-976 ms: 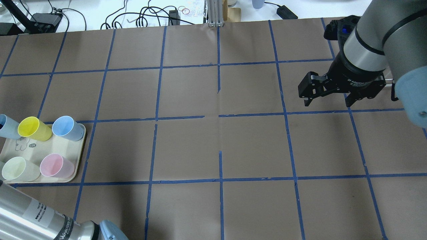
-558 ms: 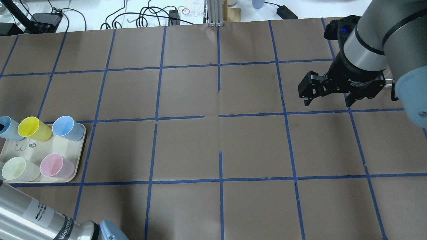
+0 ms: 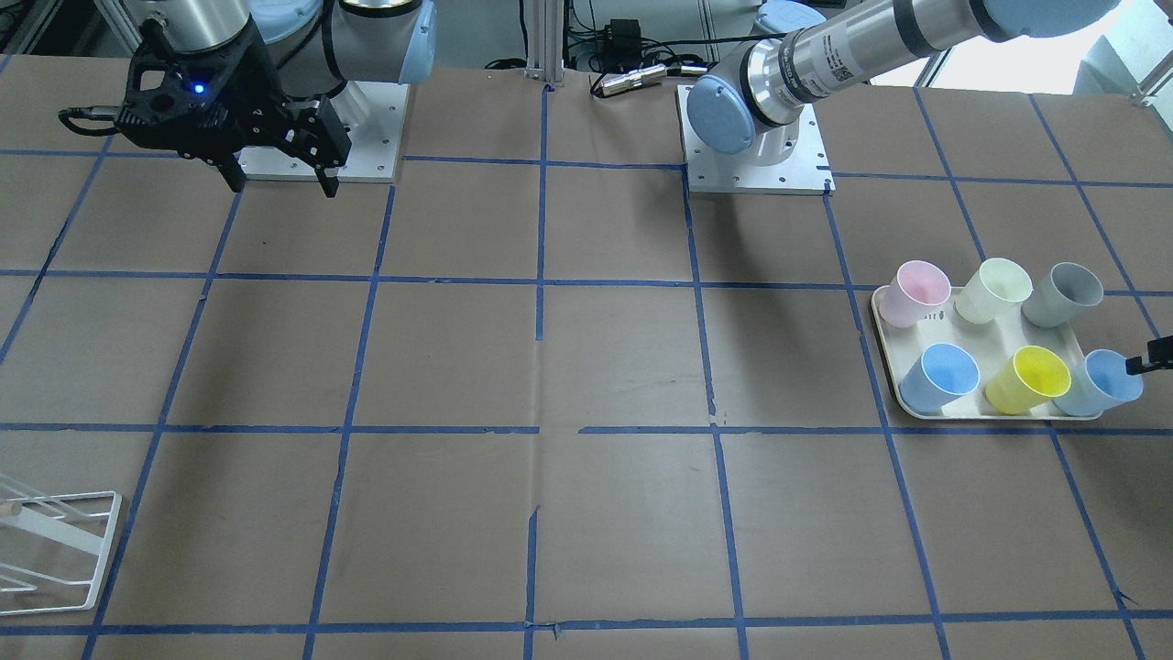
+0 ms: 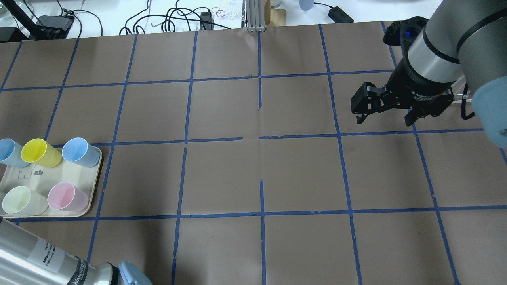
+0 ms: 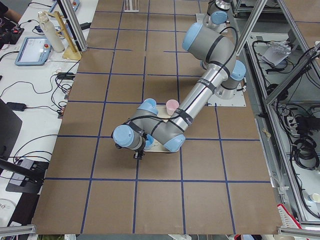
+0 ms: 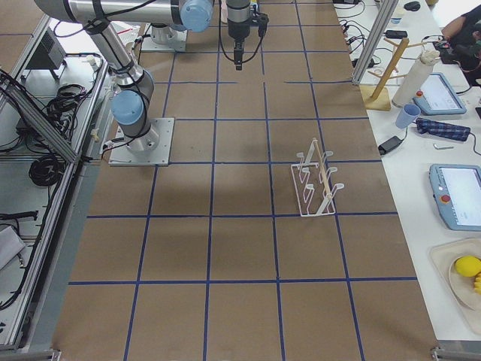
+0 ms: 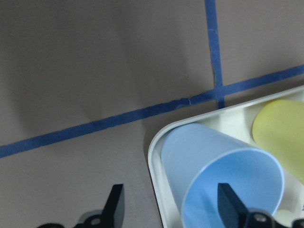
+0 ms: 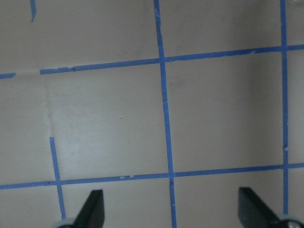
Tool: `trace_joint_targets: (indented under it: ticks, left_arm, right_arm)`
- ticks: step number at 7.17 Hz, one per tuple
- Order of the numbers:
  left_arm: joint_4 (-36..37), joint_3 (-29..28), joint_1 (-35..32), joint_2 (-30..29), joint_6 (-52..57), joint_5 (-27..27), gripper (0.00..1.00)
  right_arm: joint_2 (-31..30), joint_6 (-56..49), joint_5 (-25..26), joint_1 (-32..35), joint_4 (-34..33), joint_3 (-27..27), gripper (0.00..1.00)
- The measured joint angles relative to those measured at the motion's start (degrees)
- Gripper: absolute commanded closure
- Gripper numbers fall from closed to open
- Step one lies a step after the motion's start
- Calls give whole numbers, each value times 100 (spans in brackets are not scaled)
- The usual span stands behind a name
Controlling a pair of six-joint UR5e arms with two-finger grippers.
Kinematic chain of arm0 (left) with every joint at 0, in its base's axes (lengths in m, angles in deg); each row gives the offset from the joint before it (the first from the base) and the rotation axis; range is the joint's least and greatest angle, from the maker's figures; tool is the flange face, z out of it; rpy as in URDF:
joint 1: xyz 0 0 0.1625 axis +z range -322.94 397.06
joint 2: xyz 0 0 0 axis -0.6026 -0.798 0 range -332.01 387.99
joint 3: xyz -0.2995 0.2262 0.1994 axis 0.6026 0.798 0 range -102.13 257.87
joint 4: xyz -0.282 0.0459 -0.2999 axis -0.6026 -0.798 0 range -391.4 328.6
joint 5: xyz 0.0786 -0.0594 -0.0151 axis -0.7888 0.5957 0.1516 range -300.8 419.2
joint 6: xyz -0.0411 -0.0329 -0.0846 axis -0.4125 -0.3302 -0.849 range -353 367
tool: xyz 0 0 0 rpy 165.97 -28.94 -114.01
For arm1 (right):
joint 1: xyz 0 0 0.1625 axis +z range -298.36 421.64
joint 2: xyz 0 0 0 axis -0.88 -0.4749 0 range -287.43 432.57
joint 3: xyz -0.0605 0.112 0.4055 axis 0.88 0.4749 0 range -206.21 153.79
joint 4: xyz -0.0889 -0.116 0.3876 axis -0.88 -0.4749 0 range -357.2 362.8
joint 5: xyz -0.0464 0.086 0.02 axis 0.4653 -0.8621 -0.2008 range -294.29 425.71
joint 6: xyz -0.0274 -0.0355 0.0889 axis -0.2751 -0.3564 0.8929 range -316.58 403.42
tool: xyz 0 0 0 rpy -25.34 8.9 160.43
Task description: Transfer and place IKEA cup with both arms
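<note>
Straddling one wall of IKEA cup (image 7: 223, 180), left gripper (image 7: 172, 206) shows fingers spread wide: one finger (image 7: 229, 204) over cup mouth, other outside tray (image 7: 153, 166) rim. Contact cannot be told. Cup stands upright in tray corner, left end of table (image 4: 257, 174), yellow cup (image 7: 280, 128) just beside.

Risk: off-centre closure or rim snag tips cup or nudges yellow cup.

Right gripper (image 4: 383, 120) wide, empty, well apart. Central squares give open room for hand-over; tray rim blocks sideways exit, so lift first.
</note>
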Motion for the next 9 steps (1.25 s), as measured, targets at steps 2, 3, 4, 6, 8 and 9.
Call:
trace_joint_targets:
  ticks: [2, 3, 4, 6, 8, 9]
  left_arm:
    - [-421, -241, -319, 448, -183, -61, 0]
    - [-582, -285, -767, 752, -559, -64, 0]
    - [-699, -230, -1351, 1041, -1106, -53, 0]
    - [-849, 91, -2584, 1658, -2567, -27, 0]
    - [-884, 774, -3546, 2488, -3814, -1, 0]
    - [-862, 1179, -3909, 2950, -4258, 10, 0]
  right_arm:
    - [-7, 5, -44, -10, 37, 4, 0]
    - [-8, 8, -30, -12, 50, 4, 0]
    - [-8, 8, 21, -14, 55, 4, 0]
    - [-8, 24, 111, -16, 58, 5, 0]
    - [-8, 39, 123, -13, 56, -1, 0]
    - [-8, 45, 121, -11, 53, -3, 0]
